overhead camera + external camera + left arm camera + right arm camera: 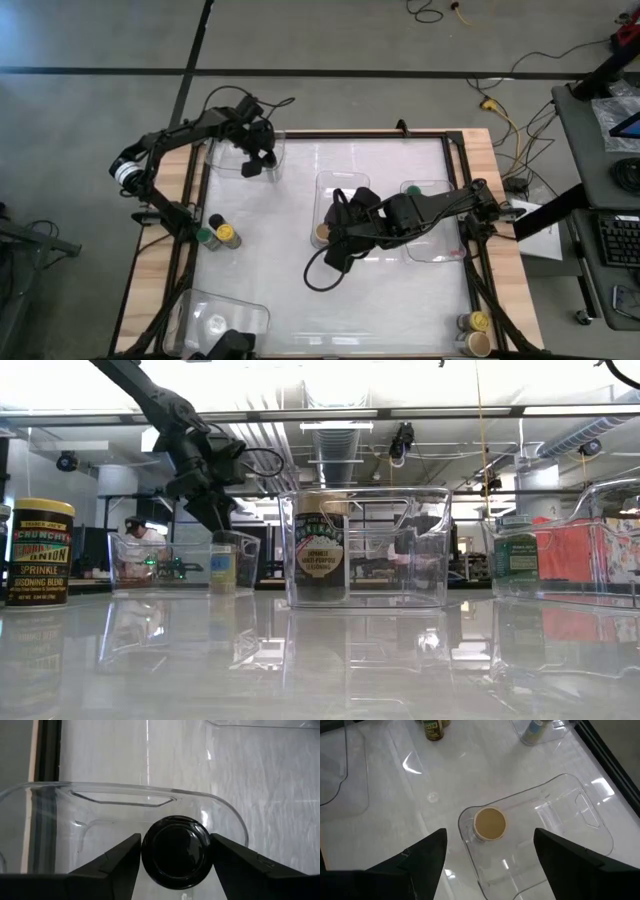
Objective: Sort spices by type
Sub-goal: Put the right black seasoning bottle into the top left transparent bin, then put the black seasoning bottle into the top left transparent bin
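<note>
My left gripper (176, 857) hangs over the clear bin (245, 158) at the table's far left and is shut on a black-lidded spice jar (176, 851), which reaches down into that bin (222, 565). My right gripper (490, 840) is wide open above the middle bin (555, 815). A tan-lidded jar (490, 824) stands on its base in that bin, near one end. A green-lidded jar (412, 190) stands in the right bin. A green-lidded and a yellow-lidded jar (218, 234) stand on the table at the left edge. Two more jars (477, 332) stand at the near right corner. My left gripper pinches the black-lidded jar by its round lid (150, 851), one finger on each side of the rim, coming from above and pointing down. The jar stays upright below the fingers, inside the far-left bin (125, 800). Whether its base touches the bin floor I cannot tell.
A fourth clear bin (225, 318) lies at the near left corner. The table has a raised dark frame (190, 200) along its edges. Open white tabletop (270, 260) lies between the bins. In the low view, a tall jar (38, 550) stands close at the left.
</note>
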You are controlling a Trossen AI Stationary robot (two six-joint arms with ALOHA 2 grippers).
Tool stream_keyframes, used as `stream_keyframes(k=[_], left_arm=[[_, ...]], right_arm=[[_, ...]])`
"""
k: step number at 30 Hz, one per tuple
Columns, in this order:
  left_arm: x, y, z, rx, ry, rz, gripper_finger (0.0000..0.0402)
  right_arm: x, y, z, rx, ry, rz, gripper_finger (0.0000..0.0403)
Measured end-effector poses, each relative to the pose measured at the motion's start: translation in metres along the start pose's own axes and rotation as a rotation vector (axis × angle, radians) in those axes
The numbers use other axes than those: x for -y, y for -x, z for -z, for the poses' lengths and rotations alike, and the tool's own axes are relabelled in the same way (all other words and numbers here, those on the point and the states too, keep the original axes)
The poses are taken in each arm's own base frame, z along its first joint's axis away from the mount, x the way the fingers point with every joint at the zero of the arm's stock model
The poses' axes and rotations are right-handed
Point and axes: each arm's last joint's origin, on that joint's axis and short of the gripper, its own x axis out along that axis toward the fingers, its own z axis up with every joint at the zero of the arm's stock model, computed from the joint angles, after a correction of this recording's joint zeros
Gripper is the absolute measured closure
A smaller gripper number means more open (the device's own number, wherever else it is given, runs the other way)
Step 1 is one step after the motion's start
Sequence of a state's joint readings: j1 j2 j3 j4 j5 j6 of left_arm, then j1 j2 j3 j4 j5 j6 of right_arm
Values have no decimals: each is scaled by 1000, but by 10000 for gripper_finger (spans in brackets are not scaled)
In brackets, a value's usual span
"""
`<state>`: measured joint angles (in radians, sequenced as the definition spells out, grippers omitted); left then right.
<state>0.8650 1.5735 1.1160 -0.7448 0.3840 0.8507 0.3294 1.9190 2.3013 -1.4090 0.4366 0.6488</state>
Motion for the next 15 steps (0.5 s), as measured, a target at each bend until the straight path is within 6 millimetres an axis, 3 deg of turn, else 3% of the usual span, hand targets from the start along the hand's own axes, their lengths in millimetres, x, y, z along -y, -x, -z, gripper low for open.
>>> stream_keyframes(k=[15], left_arm=[[14,32,-8,64,27,-62,182]], right_arm=[[0,0,0,5,36,8,93]])
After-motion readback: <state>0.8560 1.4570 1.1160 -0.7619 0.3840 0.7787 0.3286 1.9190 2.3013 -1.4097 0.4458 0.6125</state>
